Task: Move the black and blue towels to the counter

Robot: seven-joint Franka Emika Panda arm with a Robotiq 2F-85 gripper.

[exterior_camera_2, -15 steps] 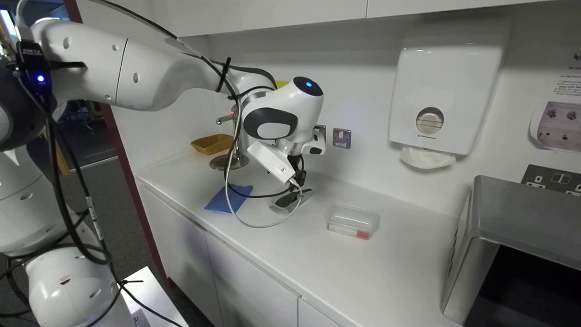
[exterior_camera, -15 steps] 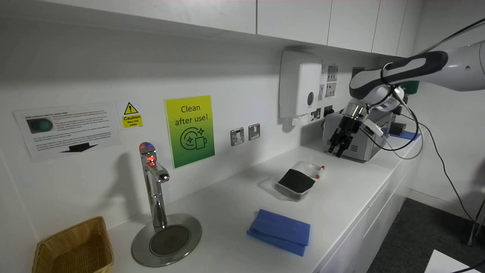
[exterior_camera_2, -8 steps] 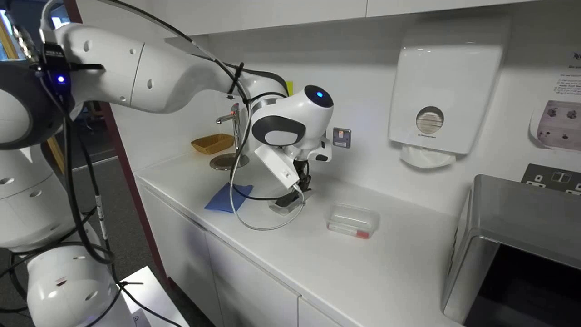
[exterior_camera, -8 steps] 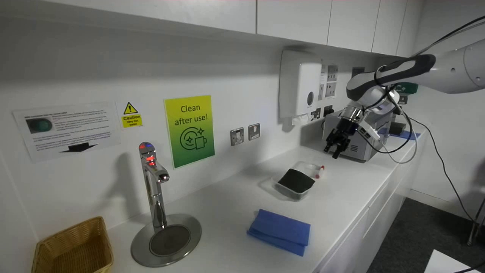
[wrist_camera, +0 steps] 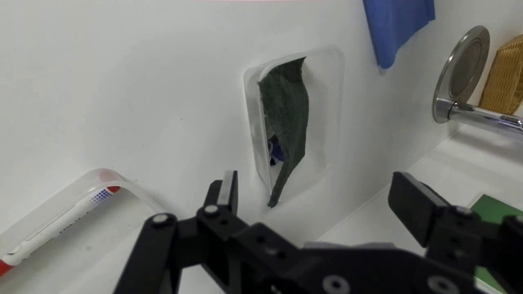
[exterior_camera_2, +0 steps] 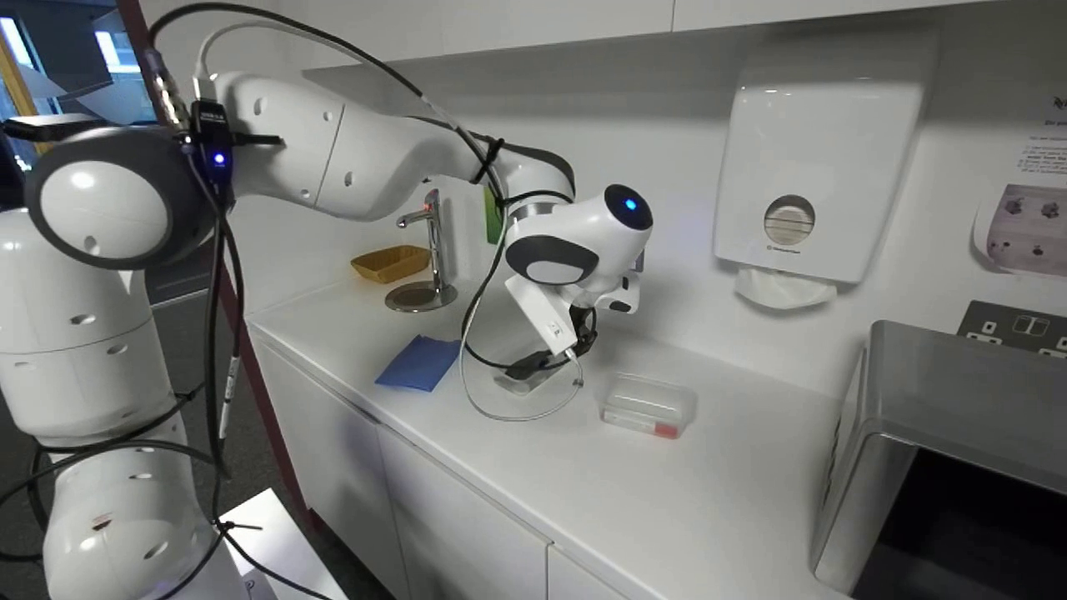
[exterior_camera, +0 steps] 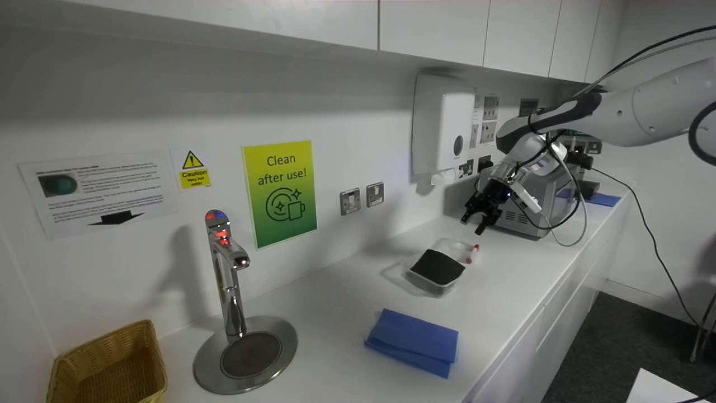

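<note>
Lengthwise down the wrist view, black towel (wrist_camera: 288, 107).

Place: a kitchen | shiny tap (exterior_camera: 228, 280) on counter (exterior_camera: 335, 302) | cupboards (exterior_camera: 430, 28) above | paper towel box (exterior_camera: 442, 123) | "Clean after use!" sign (exterior_camera: 281, 193)

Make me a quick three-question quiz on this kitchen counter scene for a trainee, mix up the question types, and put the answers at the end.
1. Multiple choice: what is the black towel resting on or in?
A) the wicker basket
B) a clear container
C) the paper dispenser
2. True or false: the gripper is fully closed.
3. Fill the gap: the blue towel near the tap lies directly on the (blank).

Key:
1. B
2. False; its jaws stand apart, holding nothing.
3. counter
</note>
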